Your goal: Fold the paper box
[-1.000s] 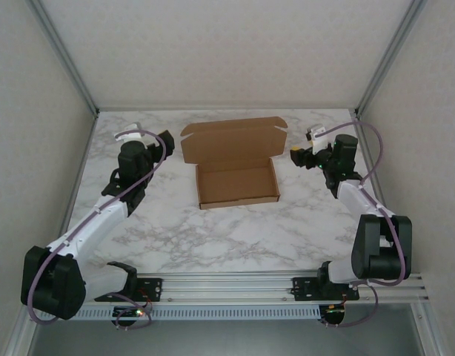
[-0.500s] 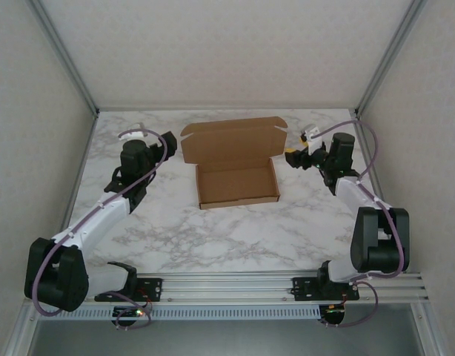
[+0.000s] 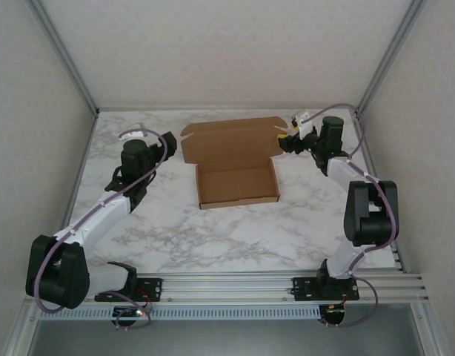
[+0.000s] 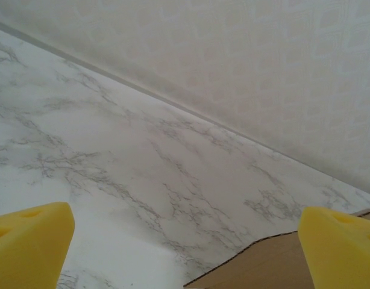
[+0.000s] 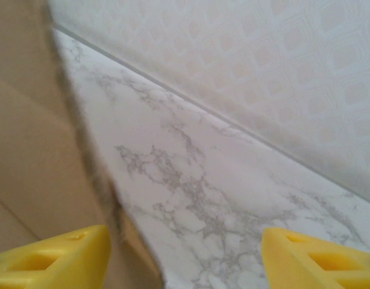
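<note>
The paper box lies open at the middle of the far half of the bench, a slab with a smooth white marble pattern veined in grey. It is plain, matt brown cardboard. Its nearer part forms a shallow rectangular tray with low upright walls, and its lid spreads flat toward the back wall, with small rounded tabs at both far corners and a crease line along its far edge. The left gripper hangs just beside the lid's left edge, apart from it. In the left wrist view its yellow, wedge-shaped fingertips stand wide apart with nothing between them but marble, and a corner of the brown sheet reaches in from the lower right. The right gripper is at the lid's right edge, close by the corner tab. In the right wrist view its two yellow fingertips, each with a moulded hollow, are also apart and clamp nothing. A blurred cardboard edge runs down just beside the left fingertip, and whether it touches the pad cannot be told. The back wall is pale with a faint embossed pattern of squares, and it meets the bench along a thin straight seam.
</note>
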Robot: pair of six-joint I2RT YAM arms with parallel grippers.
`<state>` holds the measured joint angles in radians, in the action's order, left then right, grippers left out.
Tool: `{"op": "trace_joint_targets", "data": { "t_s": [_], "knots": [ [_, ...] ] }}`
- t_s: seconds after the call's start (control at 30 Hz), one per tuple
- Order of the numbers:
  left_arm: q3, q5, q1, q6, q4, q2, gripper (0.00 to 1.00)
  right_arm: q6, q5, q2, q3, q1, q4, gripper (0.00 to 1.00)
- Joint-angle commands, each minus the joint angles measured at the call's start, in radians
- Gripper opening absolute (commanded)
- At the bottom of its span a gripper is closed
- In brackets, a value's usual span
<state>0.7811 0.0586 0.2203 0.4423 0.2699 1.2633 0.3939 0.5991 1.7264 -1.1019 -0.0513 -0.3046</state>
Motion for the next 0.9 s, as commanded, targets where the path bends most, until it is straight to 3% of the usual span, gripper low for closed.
{"op": "trace_joint_targets", "data": {
  "t_s": [0.0, 0.2, 0.43, 0.67, 0.87],
  "knots": [
    [-0.013, -0.024, -0.023, 0.020, 0.036, 0.022, 0.95, 0.011, 0.043, 0.039, -0.064, -0.008, 0.021, 0.66],
    [0.034, -0.117, -0.092, 0.159, 0.069, 0.139, 0.92, 0.062, 0.104, 0.061, -0.080, -0.036, 0.107, 0.62],
    [0.154, -0.112, -0.097, 0.209, 0.069, 0.269, 0.92, 0.095, 0.083, 0.046, -0.073, -0.054, 0.154, 0.56],
    [0.242, -0.406, -0.100, 0.231, 0.145, 0.475, 0.90, 0.076, -0.018, 0.039, -0.040, -0.074, 0.125, 0.45],
    [0.184, -0.448, -0.100, 0.306, 0.267, 0.462, 0.87, 0.072, -0.069, 0.026, -0.035, -0.095, 0.115, 0.30]
  ]
}}
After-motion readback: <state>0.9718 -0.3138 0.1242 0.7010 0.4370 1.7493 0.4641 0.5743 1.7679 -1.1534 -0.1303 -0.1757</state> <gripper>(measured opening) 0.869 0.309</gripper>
